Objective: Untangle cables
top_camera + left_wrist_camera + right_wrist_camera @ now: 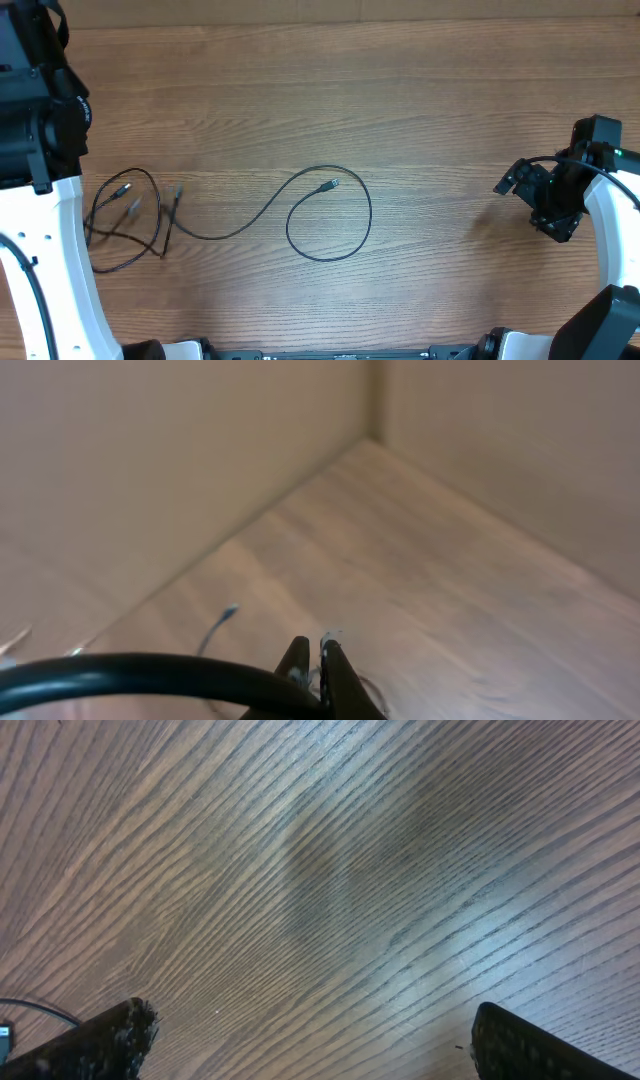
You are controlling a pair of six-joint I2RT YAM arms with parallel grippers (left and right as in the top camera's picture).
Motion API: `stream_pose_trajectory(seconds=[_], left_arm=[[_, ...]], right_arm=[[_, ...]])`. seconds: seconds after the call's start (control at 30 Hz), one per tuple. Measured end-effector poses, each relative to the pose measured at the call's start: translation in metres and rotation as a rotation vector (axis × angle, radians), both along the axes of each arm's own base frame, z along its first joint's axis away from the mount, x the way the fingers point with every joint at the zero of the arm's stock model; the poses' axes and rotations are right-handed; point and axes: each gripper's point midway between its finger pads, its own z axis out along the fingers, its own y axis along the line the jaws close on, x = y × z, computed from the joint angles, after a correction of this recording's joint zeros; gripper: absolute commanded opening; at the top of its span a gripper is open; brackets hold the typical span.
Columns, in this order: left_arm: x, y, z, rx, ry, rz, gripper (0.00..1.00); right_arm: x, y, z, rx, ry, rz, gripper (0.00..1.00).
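We count two grippers and, on the wooden table (400,80), four silver-tipped plug ends (331,186). That number fits two cables (212,237), though the strands cross so closely at the left that we cannot be sure of the count. One cord starts at a plug beside the knot (130,220), dips, rises and closes into a wide loop (369,212) in the middle of the table, with its free end lying inside that loop. The other three ends sit in or at the knot, just beside the white link of the left arm (60,260). The right gripper (318,1042) is spread wide and released, and it hovers over bare wood well to the right of the loop. The left gripper (317,652) has its fingers pressed together; pale flecks show at the tips, too blurred for us to say whether anything is pinched there. Only the overhead view shows the whole lay of the cords, and we cannot pick out the left fingers in it. The left wrist view adds two tan walls (150,460) meeting in a corner, a thick black wire (130,672) across the lower left, and one plug end on the wood to the left of the fingers. The right wrist view shows wood grain and a thin dark strand at its lower left edge.
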Motion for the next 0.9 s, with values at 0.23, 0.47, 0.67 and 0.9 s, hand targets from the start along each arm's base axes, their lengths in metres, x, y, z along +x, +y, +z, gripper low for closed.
stream_pose_trajectory(seconds=[0.23,0.47,0.67,0.9], left_arm=[[-0.001,0.019,-0.028,-0.006,0.098,0.1,0.04],[0.015,0.024,-0.067,-0.095,0.189,0.087,0.04],[0.041,0.006,-0.095,-0.306,0.186,-0.099,0.04],[0.079,-0.056,-0.077,-0.62,-0.004,-0.567,0.04]], right_arm=[[0.0,0.0,0.0,0.0,0.001,0.0,1.0],[0.0,0.0,0.0,0.0,0.0,0.0,1.0],[0.001,0.0,0.0,-0.001,-0.004,0.0,1.0],[0.001,0.0,0.0,-0.001,-0.004,0.0,1.0]])
